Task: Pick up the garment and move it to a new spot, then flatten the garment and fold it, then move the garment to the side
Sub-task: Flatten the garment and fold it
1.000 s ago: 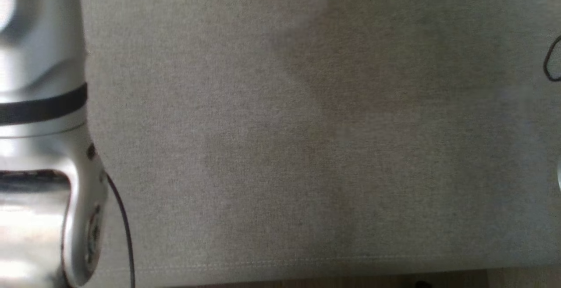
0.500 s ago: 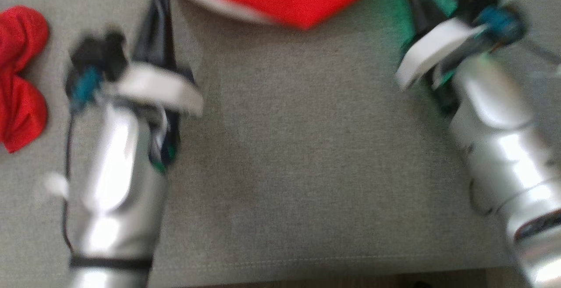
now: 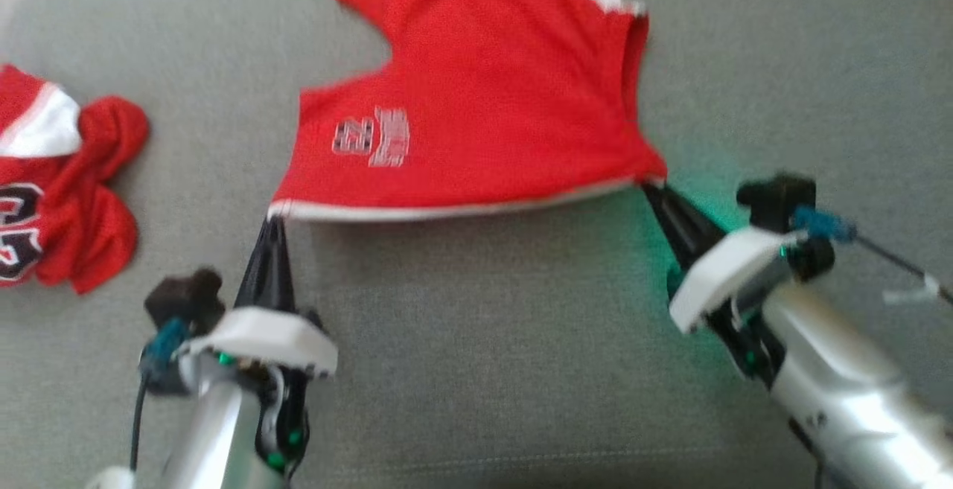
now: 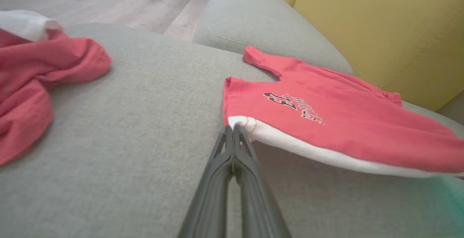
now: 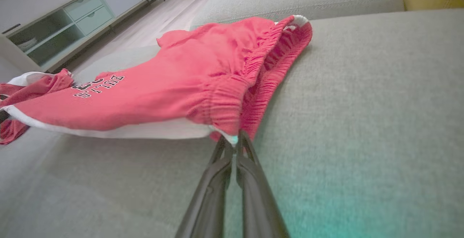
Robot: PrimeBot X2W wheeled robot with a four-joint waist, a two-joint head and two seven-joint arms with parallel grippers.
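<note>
Grey woven sofa cushion [image 3: 476,370] bears the red mesh shorts with white hem [image 3: 484,117], near edge lifted between left gripper [image 3: 274,222] and right gripper [image 3: 648,187], both clamped on its corners. Pickup seems done; flattening, folding and setting aside are left.

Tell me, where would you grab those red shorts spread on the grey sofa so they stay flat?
On the red shorts, the two ends of the near, white-trimmed edge: leg-hem corner and waistband corner, approached low from the front of the sofa cushion. That edge lies straight and nearest, its corners exposed. The left gripper and right gripper pinch exactly there, jaws shut.
</note>
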